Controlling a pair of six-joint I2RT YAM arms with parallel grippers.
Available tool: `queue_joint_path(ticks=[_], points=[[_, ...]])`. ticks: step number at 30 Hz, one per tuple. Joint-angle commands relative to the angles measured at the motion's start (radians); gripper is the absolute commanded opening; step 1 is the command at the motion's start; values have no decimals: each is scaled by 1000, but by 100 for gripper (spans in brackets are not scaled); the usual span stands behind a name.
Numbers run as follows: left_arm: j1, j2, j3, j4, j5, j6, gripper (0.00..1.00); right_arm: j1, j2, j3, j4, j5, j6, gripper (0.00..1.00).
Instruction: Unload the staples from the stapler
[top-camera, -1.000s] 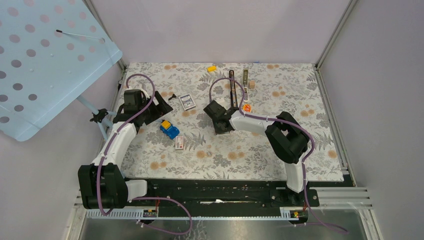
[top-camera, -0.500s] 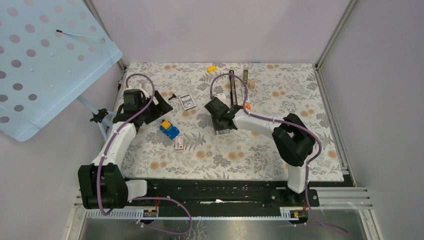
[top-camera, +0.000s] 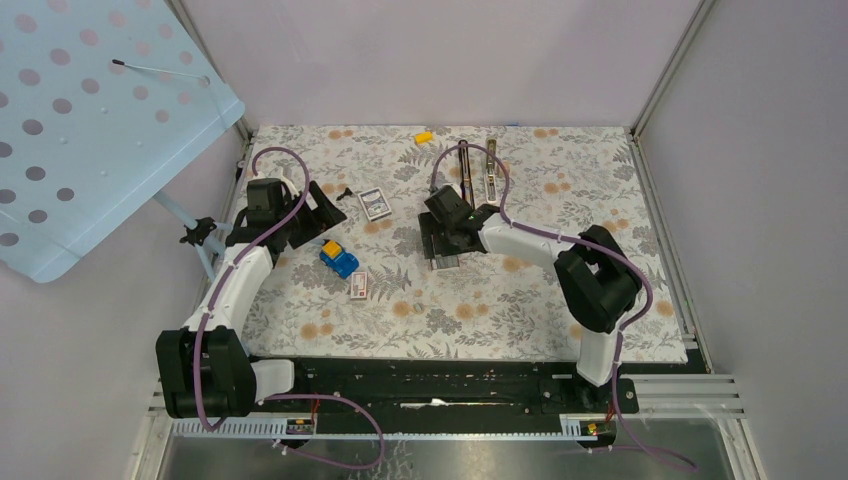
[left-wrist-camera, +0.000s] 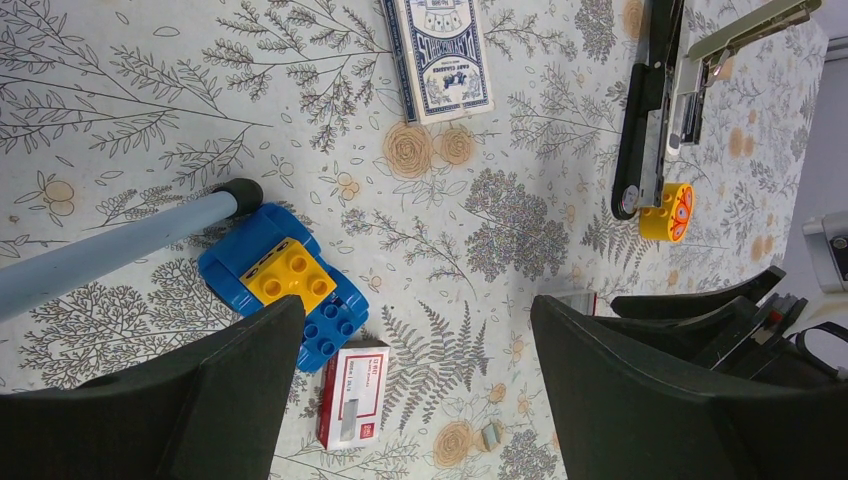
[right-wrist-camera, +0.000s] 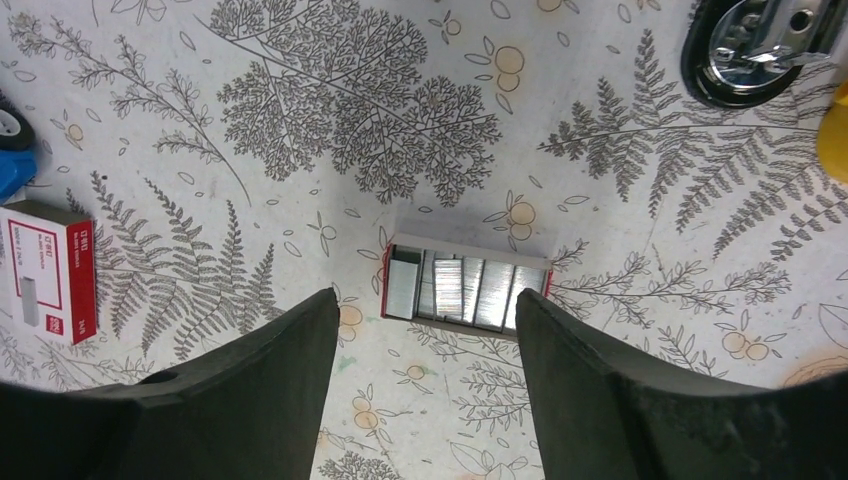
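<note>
The stapler lies opened out at the far middle of the mat, black body beside its silvery metal rail. In the left wrist view the stapler is at the upper right. Only its round hinge end shows in the right wrist view. My right gripper is open and empty, just near of the stapler. Its jaws stand over an open box of silvery staple strips. My left gripper is open and empty at the left, above the mat.
A blue toy car with a yellow block on it sits beside a shut red-white staple box. A card deck lies farther back. An orange-yellow block sits at the stapler's near end. A small yellow piece lies at the far edge.
My right arm has risen and turned a little, now covering the orange block in the top view. Its gripper hardly shifted sideways. The left arm has not moved.
</note>
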Motion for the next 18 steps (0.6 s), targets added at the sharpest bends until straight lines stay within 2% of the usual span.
queue_joint_path(ticks=[1,11,18], points=[[8,-1,-5,46,15,-10,88,4,1,18,-6,-35,8,71],[9,-1,-5,47,17,-11,88,45,55,59,-75,57,33,64],[12,-1,-5,48,21,-11,88,61,92,83,-88,73,39,63]])
